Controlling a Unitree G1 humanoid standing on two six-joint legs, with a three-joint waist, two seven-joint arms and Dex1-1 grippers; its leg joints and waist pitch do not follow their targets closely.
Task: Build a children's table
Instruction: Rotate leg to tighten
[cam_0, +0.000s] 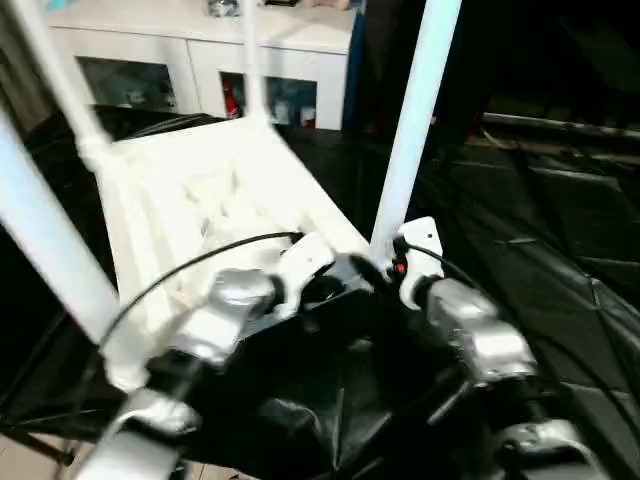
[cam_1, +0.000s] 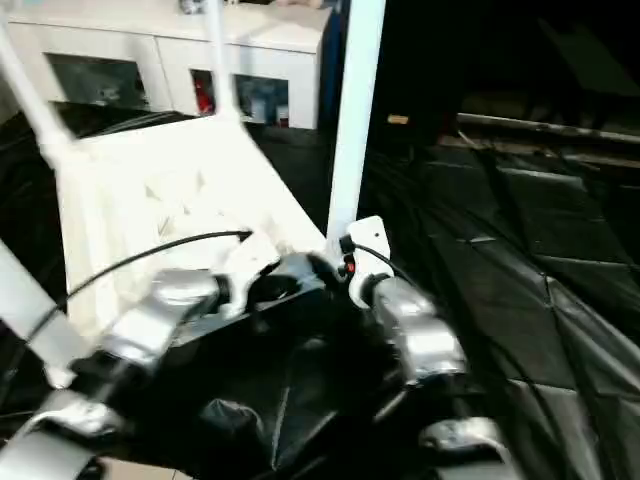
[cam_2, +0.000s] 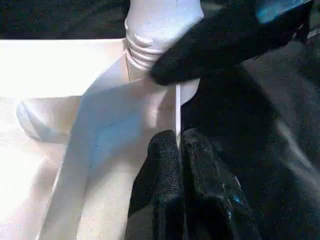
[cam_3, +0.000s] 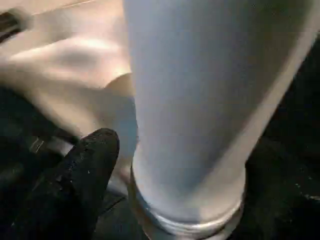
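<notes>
White plastic rectangular table top (cam_0: 200, 215) lies upside down on black sheeting (cam_0: 540, 250), ribbed underside facing up, left of centre. Four long white tubular legs rise from it: near-left leg (cam_0: 45, 250) big and blurred at the left edge, far-left leg (cam_0: 60, 85) slanting up, far-right leg (cam_0: 252, 60) at the far corner, near-right leg (cam_0: 412, 120) standing at the near right corner socket (cam_0: 420, 240).

Left gripper (cam_2: 177, 150) sits at the near right corner, just left of that leg's base. Its two black fingers (cam_2: 165, 170) are pressed together over the thin white edge wall of the top (cam_2: 177, 110), pinching it.

Right gripper (cam_0: 375, 272) is at the foot of the near-right leg. In the left wrist view one black finger of it (cam_2: 210, 50) lies against the leg's ribbed threaded end (cam_2: 142, 50), right where it enters the socket. In the right wrist view the leg (cam_3: 200, 100) looms close beside one black finger (cam_3: 75, 180); the second finger is hidden, but the gripper is opening, not gripping the leg.

White cabinet with glass doors (cam_0: 200, 70) stands at the far left, behind the top. Silver forearms (cam_0: 480, 345) reach in from the near edge, black cable (cam_0: 200, 260) looping over the left one.
</notes>
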